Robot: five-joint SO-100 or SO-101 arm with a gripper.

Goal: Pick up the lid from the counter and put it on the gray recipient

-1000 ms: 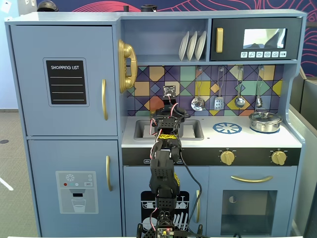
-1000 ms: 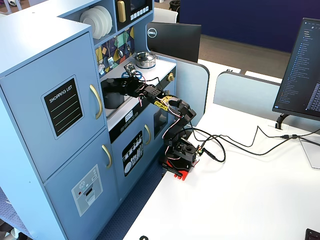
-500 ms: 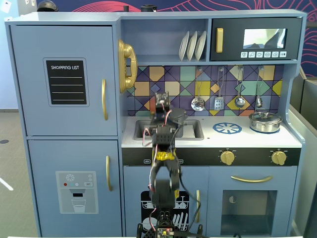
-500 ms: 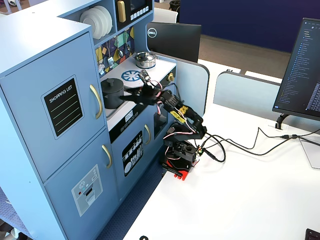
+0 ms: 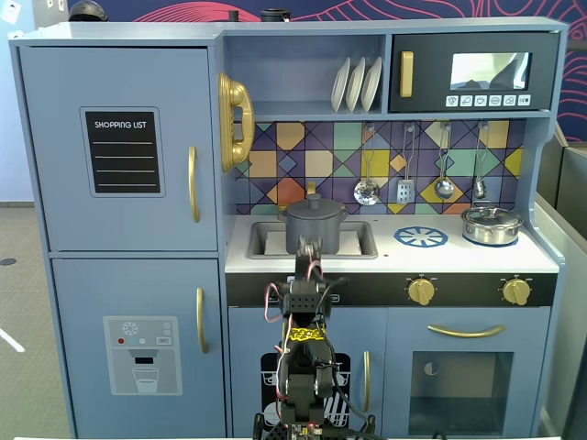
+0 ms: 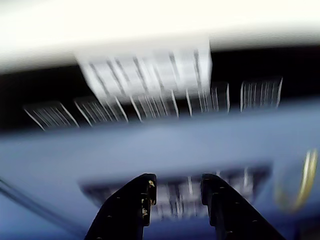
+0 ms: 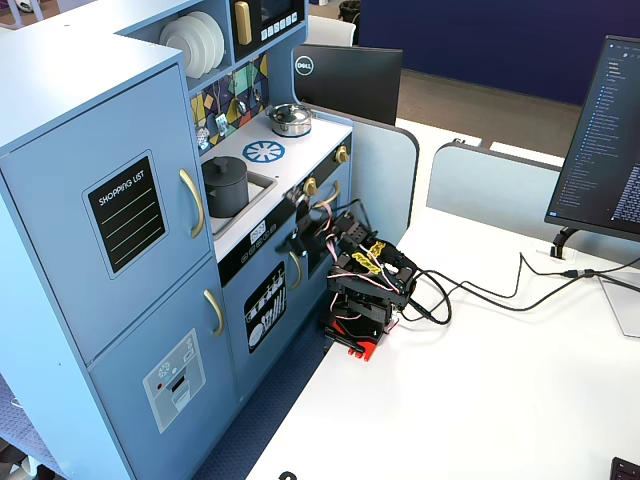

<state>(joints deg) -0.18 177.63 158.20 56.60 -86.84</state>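
The gray recipient [image 5: 313, 234] stands in the sink, and the dark-gray lid [image 5: 313, 207] lies flat on top of it, knob up. Both fixed views show this: the gray recipient [image 7: 226, 190] wears the lid [image 7: 224, 165]. My gripper [image 5: 305, 246] is folded back in front of the counter's edge, below and well clear of the pot. From the side, the gripper [image 7: 298, 203] hangs near the black knob panel. In the blurred wrist view the gripper [image 6: 177, 182] is open, with nothing between its fingers [image 6: 148, 181], and faces the kitchen's front.
A shiny silver pot [image 5: 492, 225] sits at the counter's right, beside the blue-and-white burner print [image 5: 421, 236]. Utensils [image 5: 404, 190] hang on the tiled back wall. Gold knobs [image 5: 421, 291] line the front panel. Cables [image 7: 480, 292] and a monitor [image 7: 605, 130] are on the white table.
The arm has drawn back from over the sink and folded down in front of the counter. The pot with the lid on it, hidden by the arm before, now shows.
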